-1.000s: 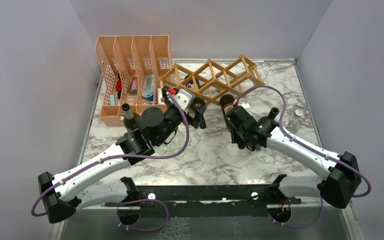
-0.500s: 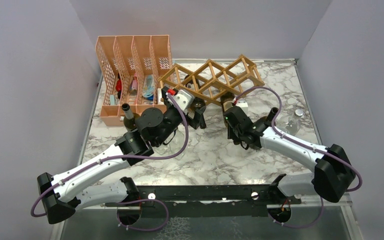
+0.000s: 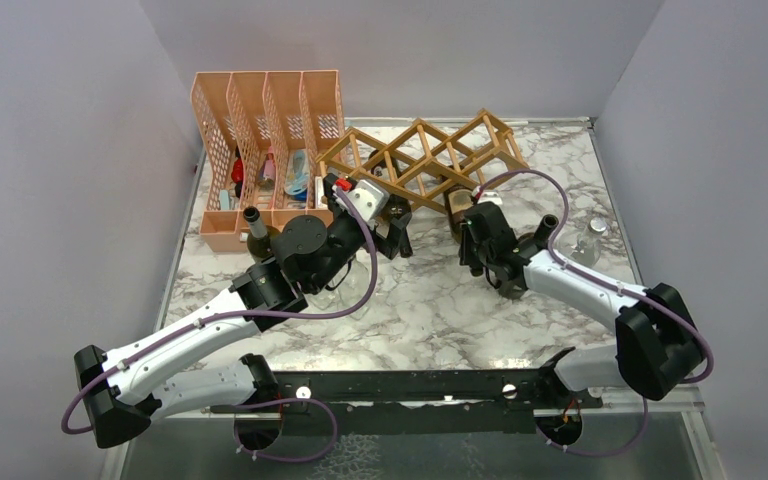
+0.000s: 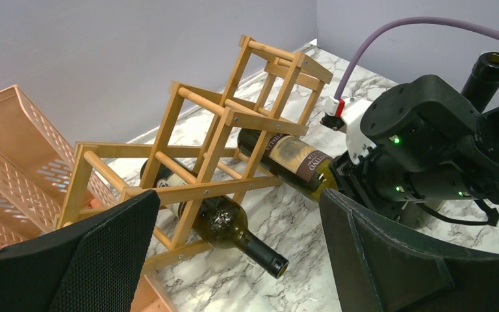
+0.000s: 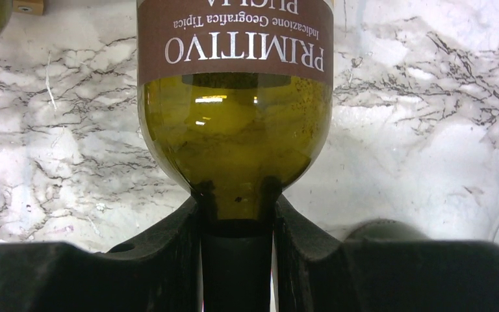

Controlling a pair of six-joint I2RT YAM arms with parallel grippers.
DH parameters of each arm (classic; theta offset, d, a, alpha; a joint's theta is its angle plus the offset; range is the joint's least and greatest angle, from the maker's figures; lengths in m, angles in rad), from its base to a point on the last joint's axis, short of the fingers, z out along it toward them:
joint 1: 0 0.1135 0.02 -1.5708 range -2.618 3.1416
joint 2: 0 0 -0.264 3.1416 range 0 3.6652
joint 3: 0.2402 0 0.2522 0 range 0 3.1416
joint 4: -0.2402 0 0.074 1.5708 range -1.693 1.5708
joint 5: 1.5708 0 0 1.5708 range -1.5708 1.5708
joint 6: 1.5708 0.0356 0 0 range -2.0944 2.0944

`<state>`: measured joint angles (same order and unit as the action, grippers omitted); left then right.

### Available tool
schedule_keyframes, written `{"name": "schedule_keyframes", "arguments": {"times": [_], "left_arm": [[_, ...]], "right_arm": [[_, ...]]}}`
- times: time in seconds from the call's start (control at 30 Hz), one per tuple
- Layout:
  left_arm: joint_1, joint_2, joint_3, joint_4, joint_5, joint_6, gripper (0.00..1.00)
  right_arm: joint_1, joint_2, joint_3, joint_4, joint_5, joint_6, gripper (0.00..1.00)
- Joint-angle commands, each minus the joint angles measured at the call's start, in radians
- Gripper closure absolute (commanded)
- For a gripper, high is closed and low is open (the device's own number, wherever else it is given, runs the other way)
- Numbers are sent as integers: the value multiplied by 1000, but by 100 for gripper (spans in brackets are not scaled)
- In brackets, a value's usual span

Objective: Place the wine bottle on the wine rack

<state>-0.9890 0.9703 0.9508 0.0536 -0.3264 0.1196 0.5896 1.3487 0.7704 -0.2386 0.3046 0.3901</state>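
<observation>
From above, the wine rack (image 3: 430,158) stands tilted at the far side of the marble table (image 3: 430,300), just beside an orange file organiser (image 3: 260,120); the right gripper (image 3: 467,218) is at the rack's near edge, with the wine bottle (image 3: 454,203) showing as a brown patch touching the slats; the left gripper (image 3: 396,236) hangs just in front of the rack, jaws spread wide with nothing between them; a dark upright bottle (image 3: 253,226) stands by the left arm, another dark neck (image 3: 548,226) and a clear glass bottle (image 3: 590,238) stand beside the right arm

In the left wrist view, the wine bottle (image 4: 292,159) lies almost level, its base end in among the rack's (image 4: 234,120) lower slats, its shoulder and neck outside in the right gripper; a second bottle (image 4: 230,227) lies in the next cell, neck pointing outward

In the right wrist view, the two fingers (image 5: 182,240) are clamped tight on the bottle's neck below the green shoulder (image 5: 234,143); the brown label reads PRIMITIVO upside down
</observation>
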Motion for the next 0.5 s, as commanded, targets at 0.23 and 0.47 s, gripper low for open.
{"name": "schedule_keyframes", "arguments": {"times": [0.23, 0.47], "left_arm": [[-2, -13, 13, -16, -12, -12, 1], [-2, -22, 10, -23, -17, -11, 1]], "right_arm": [[-14, 109, 78, 185, 22, -107, 99], [-14, 178, 117, 217, 48, -158, 99]]}}
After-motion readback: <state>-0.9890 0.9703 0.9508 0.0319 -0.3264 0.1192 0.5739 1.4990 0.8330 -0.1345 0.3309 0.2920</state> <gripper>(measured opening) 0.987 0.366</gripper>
